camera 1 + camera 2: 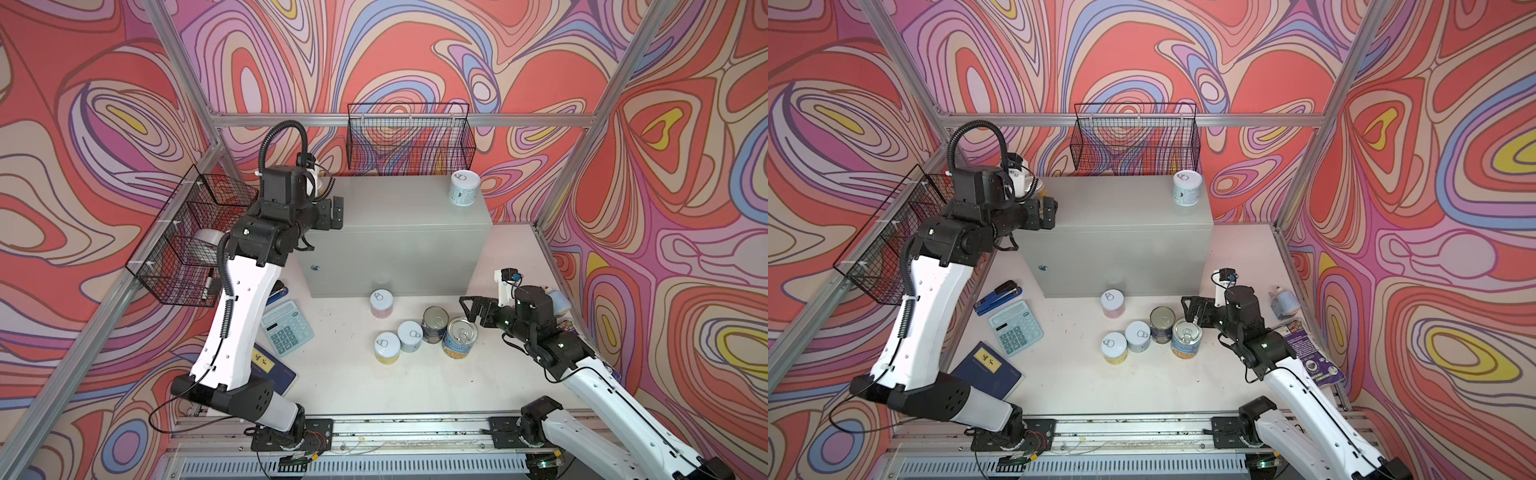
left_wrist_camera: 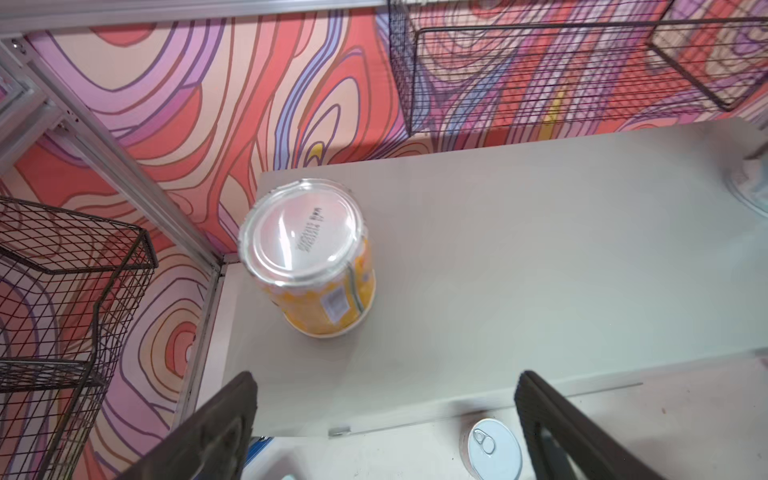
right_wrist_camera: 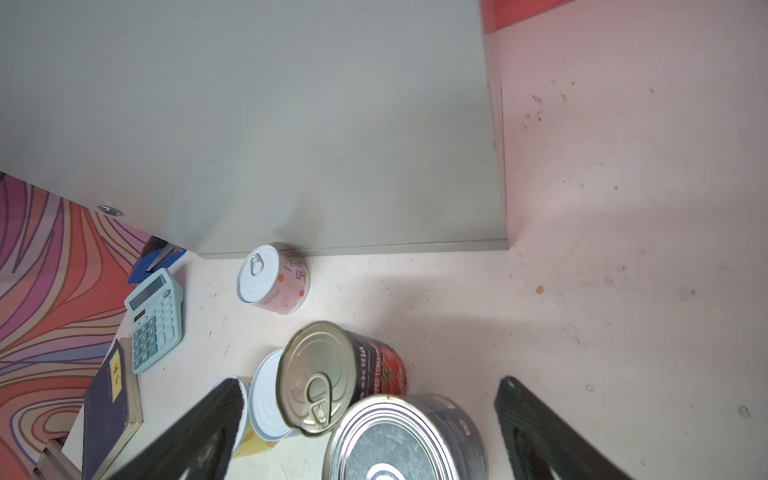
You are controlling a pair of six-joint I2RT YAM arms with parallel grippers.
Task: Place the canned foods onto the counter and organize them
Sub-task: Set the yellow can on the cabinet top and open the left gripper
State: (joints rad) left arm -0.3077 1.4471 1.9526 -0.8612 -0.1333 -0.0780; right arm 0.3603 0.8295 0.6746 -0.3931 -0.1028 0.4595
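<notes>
**Two tins up, five to go: both hands wide and empty**

The left hand [image 2: 386, 380] is spread wide and holds nothing. Just ahead of it, clear of both fingers, the orange-yellow tin [image 2: 316, 266] stands on the raised grey table [image 2: 519, 257], close to that table's near corner. Far off to the hand's side, a pale blue tin [image 1: 464, 189] stands at the opposite end.

The right hand [image 3: 372, 384] is also wide and empty. It hangs over the tall blue tin [image 3: 405, 440], one finger to each side. The dark navy tin [image 3: 332, 374] touches or nearly touches the blue one on the hand's far side. The short pale blue tin [image 1: 410, 336] and the yellow tin [image 1: 387, 347] crowd in by one finger, and the pink tin [image 3: 272, 278] stands further ahead on the white table [image 3: 623, 208].

**Risks:** I judge that closing here could shove the navy tin or the short ones, since one finger has little room. A careless left retreat could clip the orange-yellow tin off its corner.

**Hard to see:** The orange-yellow tin is blurred, so I cannot tell whether it leans. The left arm mostly hides it in both top views. The blue tin is cut off in the right wrist view, and a finger covers the yellow tin.
</notes>
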